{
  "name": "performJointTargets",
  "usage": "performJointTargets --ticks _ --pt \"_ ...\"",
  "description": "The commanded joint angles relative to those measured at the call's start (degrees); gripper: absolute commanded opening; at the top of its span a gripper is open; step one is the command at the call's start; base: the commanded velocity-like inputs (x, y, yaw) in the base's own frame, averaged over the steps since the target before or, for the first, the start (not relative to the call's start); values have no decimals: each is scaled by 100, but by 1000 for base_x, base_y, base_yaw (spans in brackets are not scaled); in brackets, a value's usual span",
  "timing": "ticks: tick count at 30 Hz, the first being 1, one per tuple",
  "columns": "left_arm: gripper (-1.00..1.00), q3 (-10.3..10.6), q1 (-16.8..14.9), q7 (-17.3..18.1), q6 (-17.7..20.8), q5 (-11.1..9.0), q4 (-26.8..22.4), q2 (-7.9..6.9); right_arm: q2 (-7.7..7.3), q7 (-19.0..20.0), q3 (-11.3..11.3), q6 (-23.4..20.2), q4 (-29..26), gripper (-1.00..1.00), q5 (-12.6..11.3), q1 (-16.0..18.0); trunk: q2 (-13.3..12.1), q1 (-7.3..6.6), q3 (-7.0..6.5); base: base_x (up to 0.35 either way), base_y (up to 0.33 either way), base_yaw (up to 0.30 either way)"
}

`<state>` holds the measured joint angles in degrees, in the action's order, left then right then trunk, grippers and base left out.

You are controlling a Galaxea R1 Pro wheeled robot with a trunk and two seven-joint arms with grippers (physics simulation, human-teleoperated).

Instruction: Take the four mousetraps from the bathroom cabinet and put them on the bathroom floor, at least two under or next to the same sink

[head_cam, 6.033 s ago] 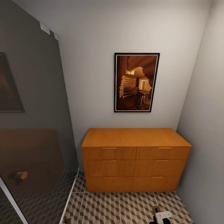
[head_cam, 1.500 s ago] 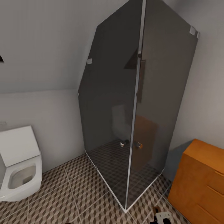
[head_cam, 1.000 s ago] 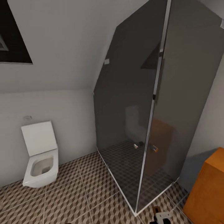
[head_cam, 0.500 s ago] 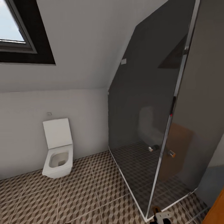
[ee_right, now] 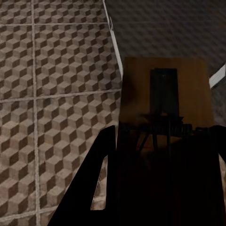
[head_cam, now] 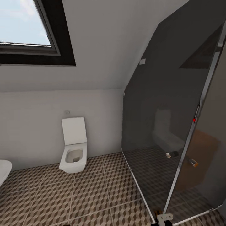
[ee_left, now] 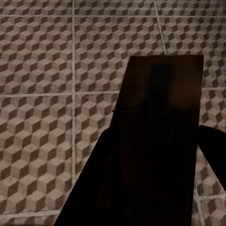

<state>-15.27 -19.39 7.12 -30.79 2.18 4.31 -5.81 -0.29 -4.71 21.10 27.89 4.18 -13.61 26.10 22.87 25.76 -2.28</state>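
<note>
**Turning away from the cabinet, a trap in each gripper**

Now I look close first. My right gripper [ee_right: 162, 188] pinches a mousetrap [ee_right: 165, 89], a brown board with a dark spring, sticking out past the fingers. My left gripper [ee_left: 155, 188] pinches another mousetrap [ee_left: 160, 94], dark and in shadow. The bathroom floor [ee_left: 42, 94] lies below both, well apart from the boards.

Farther out from the grippers stand the glass shower [head_cam: 175, 125] and, to its left, the toilet [head_cam: 74, 147]. A white rim [head_cam: 3, 171] peeks in at the edge; I cannot tell if it is the sink.

The whole view has swung. A moment ago the cabinet showed; now it is gone. I think I am carrying two traps toward the sink.
</note>
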Motion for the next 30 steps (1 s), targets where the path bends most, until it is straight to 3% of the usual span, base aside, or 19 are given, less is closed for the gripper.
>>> performJointTargets --ticks 1,30 --pt "-100 -48 -6 26 -40 20 26 -5 3 14 52 32 19 -100 -54 6 5 2 2 0 0 300" --pt "-100 -48 14 9 -81 20 26 18 3 14 52 32 18 -100 -54 3 5 2 2 0 0 300"
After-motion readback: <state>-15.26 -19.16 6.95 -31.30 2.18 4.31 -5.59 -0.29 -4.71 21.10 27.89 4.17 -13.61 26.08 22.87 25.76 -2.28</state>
